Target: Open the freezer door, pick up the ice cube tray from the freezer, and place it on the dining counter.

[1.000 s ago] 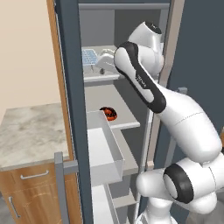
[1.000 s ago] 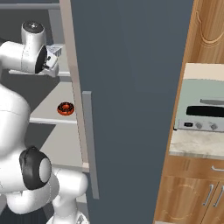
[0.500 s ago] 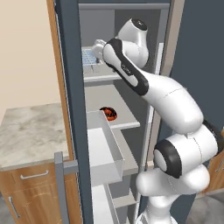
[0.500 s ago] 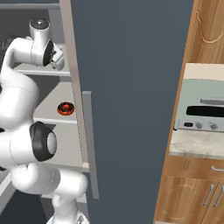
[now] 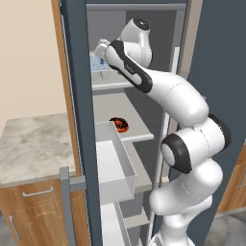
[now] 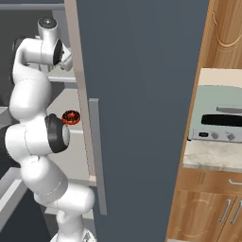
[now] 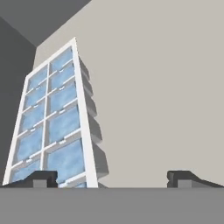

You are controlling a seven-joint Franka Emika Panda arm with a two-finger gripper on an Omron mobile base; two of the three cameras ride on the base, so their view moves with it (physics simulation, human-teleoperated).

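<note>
The freezer [image 5: 129, 110] stands open, and the freezer door [image 5: 79, 144] is swung out edge-on at its left. The ice cube tray [image 5: 95, 62], pale with blue pockets, lies on the upper shelf. My gripper [image 5: 104, 56] hangs open just above its right end. In the hand view the tray [image 7: 57, 118] runs away from me on the left. Its near right edge sits inside my open gripper [image 7: 113, 178], close to the left fingertip [image 7: 41, 178]. Nothing is held. The dining counter is out of view.
A round red-and-black item [image 5: 120, 125] lies on the middle shelf. The door's white bin [image 5: 113, 163] juts out below it. The closed dark door [image 6: 142, 118] walls the right side. A marble-topped wooden cabinet [image 5: 33, 144] stands left, a toaster oven [image 6: 220, 118] right.
The arm has reached deeper into the freezer; the hand moved left and slightly up, from beside the tray to over its end. The jaws stayed open.
</note>
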